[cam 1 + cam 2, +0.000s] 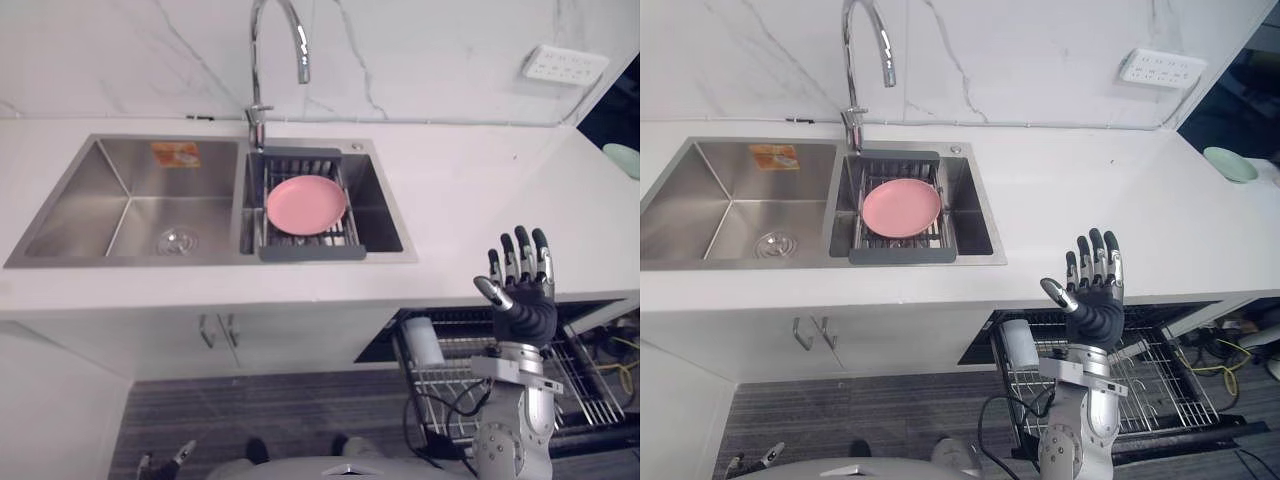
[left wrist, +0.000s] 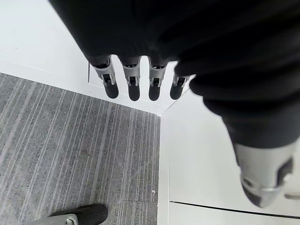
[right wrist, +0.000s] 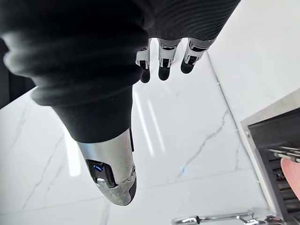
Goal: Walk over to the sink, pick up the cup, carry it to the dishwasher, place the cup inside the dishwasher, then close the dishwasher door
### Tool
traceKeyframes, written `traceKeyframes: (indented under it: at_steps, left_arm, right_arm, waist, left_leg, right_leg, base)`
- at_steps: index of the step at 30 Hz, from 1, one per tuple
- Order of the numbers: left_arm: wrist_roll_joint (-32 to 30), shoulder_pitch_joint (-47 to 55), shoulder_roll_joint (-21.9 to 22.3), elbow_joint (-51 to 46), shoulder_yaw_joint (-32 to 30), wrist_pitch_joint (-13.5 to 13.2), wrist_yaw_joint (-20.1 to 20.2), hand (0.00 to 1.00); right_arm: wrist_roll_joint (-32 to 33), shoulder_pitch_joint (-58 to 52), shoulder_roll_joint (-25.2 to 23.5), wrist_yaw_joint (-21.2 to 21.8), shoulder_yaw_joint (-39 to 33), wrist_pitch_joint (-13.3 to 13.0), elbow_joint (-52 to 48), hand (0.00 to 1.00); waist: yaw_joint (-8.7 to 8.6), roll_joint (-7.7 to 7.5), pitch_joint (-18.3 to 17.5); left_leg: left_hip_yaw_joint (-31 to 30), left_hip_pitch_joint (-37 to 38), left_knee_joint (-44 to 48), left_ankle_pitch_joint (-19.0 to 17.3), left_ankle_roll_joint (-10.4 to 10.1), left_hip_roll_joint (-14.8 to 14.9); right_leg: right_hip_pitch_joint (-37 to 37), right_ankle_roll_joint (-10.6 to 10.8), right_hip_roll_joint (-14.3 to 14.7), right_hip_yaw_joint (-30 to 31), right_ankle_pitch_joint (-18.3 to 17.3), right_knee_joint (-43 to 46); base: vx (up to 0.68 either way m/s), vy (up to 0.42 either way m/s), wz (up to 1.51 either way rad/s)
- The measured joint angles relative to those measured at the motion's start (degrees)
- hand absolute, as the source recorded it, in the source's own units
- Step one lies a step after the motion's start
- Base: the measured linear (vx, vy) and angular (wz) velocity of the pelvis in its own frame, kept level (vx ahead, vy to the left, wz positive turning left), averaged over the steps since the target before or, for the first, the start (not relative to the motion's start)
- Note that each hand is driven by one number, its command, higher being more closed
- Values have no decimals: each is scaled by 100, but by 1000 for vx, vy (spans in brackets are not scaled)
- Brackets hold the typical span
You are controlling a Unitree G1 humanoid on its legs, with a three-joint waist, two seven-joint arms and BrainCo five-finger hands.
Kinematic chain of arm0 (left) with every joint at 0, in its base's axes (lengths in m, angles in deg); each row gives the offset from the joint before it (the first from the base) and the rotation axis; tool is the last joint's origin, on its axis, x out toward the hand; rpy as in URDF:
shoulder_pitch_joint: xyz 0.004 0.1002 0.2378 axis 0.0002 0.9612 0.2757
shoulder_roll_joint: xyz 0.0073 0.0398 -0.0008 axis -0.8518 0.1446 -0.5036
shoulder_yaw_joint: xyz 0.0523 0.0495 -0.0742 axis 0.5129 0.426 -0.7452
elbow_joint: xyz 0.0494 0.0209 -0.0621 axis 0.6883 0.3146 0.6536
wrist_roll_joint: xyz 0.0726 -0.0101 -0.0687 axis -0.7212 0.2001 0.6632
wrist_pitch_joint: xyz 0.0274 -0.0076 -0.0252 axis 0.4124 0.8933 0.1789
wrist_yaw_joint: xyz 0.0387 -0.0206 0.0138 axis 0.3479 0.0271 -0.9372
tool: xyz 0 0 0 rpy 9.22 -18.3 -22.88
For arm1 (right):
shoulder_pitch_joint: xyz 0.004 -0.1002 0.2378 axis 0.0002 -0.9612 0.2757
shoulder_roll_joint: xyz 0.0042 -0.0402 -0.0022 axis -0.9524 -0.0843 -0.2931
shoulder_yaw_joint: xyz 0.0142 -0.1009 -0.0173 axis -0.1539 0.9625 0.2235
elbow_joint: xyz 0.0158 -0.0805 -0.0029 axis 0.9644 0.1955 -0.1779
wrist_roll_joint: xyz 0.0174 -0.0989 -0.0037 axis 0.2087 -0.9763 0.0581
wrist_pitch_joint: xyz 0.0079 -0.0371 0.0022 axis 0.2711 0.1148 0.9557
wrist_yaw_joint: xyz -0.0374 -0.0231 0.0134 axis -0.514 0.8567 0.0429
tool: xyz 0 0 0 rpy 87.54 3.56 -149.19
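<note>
The right robot hand (image 1: 1095, 285) hovers released, fingers spread, above the dishwasher rack (image 1: 1160, 385). The cup (image 1: 1018, 345) sits at the rack's left end. The left robot hand (image 2: 133, 82) hangs released.

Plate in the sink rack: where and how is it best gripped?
By its rim, from above. The plate lies flat, face up, in the rack, so only its edge offers a hold. The near edge is probably easiest, clear of the tap behind.
</note>
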Motion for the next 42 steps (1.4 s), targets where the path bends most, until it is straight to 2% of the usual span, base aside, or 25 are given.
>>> traceKeyframes:
  at_steps: [4,7,12,18,22,23,24,25,26,27,28,29,31,32,33,35,37,39,42]
  left_arm:
    - [3,-3,216,3,-231,-11,119,0]
    - [-16,-9,213,-14,-282,-91,158,0]
    - [-16,17,176,15,-261,-120,156,0]
    - [-20,35,130,218,-205,-236,93,0]
    - [-82,128,156,258,-209,-293,55,0]
    - [-89,130,203,288,-234,-340,-17,0]
    - [-124,158,274,288,-334,-375,-49,0]
    - [-123,168,312,286,-397,-390,-72,0]
    - [-81,169,393,256,-549,-398,-119,0]
    - [-36,215,455,216,-603,-397,-136,0]
    - [60,241,520,213,-599,-378,-131,0]
    - [61,255,546,198,-599,-362,-131,0]
    - [48,305,592,105,-603,-352,-130,0]
    - [42,329,631,98,-611,-363,-129,0]
    - [42,387,665,80,-662,-373,-131,0]
    - [44,438,644,-71,-674,-430,-177,0]
    - [46,437,659,-116,-755,-457,-224,0]
    - [49,459,704,-117,-833,-454,-262,0]
    - [46,444,630,-79,-889,-453,-262,0]
  right_arm:
    - [-73,2,5,-78,36,4,-4,0]
    - [-113,14,4,-142,81,-1,-87,0]
    - [-106,-13,5,-105,128,-3,-119,0]
    - [-2,-37,41,39,285,4,84,0]
    - [28,-68,62,70,242,7,83,0]
    - [160,-118,65,78,247,7,50,0]
    - [220,-240,64,78,345,7,-115,0]
    - [224,-306,58,77,397,6,-243,0]
    - [223,-410,49,62,537,3,-446,0]
    - [221,-447,68,65,628,2,-586,0]
    - [212,-421,65,64,676,-1,-685,0]
    - [213,-401,66,62,670,-12,-690,0]
    - [213,-359,76,45,670,-8,-678,0]
    - [208,-366,118,42,678,1,-676,0]
    - [203,-388,99,34,738,8,-677,0]
    - [200,-354,110,40,899,4,-806,0]
    - [200,-301,95,61,1030,8,-856,0]
    - [166,-202,96,65,1020,7,-941,0]
    - [168,-202,93,175,962,9,-941,0]
  waist:
    - [-16,190,-40]
    - [22,190,-82]
    - [7,86,-103]
    - [29,139,-120]
    - [53,165,-119]
    - [57,150,-101]
    - [129,211,-84]
    - [157,255,-54]
    - [139,289,-4]
    - [188,265,43]
    - [251,360,54]
    - [270,392,54]
    - [292,415,52]
    - [333,439,54]
    - [389,416,43]
    - [385,283,39]
    - [488,201,97]
    - [505,192,78]
    - [465,95,-42]
  left_leg:
    - [117,93,1,-29,-63,163]
    - [223,148,1,-92,-115,232]
    - [274,193,0,-109,-123,221]
    - [390,303,0,-113,-125,224]
    - [441,263,160,-276,-203,280]
    - [453,-38,790,-604,-270,400]
    - [524,-375,1591,-991,-322,620]
    - [572,-583,2131,-1123,-301,756]
    - [623,-1162,3405,-1166,-308,1042]
    - [694,-1499,4192,-1185,-474,1256]
    - [748,-1570,4216,-1329,-518,1323]
    - [785,-1573,4082,-1372,-513,1321]
    - [898,-1532,3173,-1272,-478,1183]
    - [879,-1456,2691,-847,-388,1094]
    - [954,-1269,2384,-655,-180,849]
    - [1060,-1220,2358,-759,-35,652]
    - [1220,-1210,2581,-938,155,644]
    - [1323,-1178,2787,-1174,184,672]
    - [1404,-1052,2731,-1384,143,553]
  right_leg:
    - [264,-19,211,14,213,-436]
    - [379,-38,305,116,292,-645]
    - [421,-46,319,232,313,-732]
    - [543,-61,357,335,346,-821]
    - [523,-138,405,426,307,-840]
    - [522,-151,425,428,217,-831]
    - [528,-194,508,431,167,-830]
    - [532,-223,544,423,148,-825]
    - [572,-269,585,379,111,-775]
    - [667,-301,584,383,119,-772]
    - [806,-273,565,382,82,-786]
    - [862,-242,531,380,47,-785]
    - [965,-105,370,391,-69,-740]
    - [974,-26,309,435,-144,-686]
    - [980,-4,173,579,-216,-672]
    - [953,38,-6,684,-240,-656]
    - [975,96,-80,841,-229,-677]
    - [1019,195,-115,1009,-172,-698]
    - [1051,195,-226,1184,-172,-693]
  base:
    - [132,-91,-15]
    - [41,-39,-16]
    - [-1,-12,-11]
    - [-26,-11,-6]
    - [-14,-26,-13]
    - [17,-63,-7]
    - [19,-69,-12]
    - [7,-64,-1]
    - [0,0,0]
    - [60,9,2]
    - [89,48,-7]
    - [103,108,2]
    - [102,148,1]
    - [155,212,-19]
    - [217,228,-20]
    - [217,172,-10]
    - [174,149,-23]
    - [161,123,-35]
    - [145,101,-17]
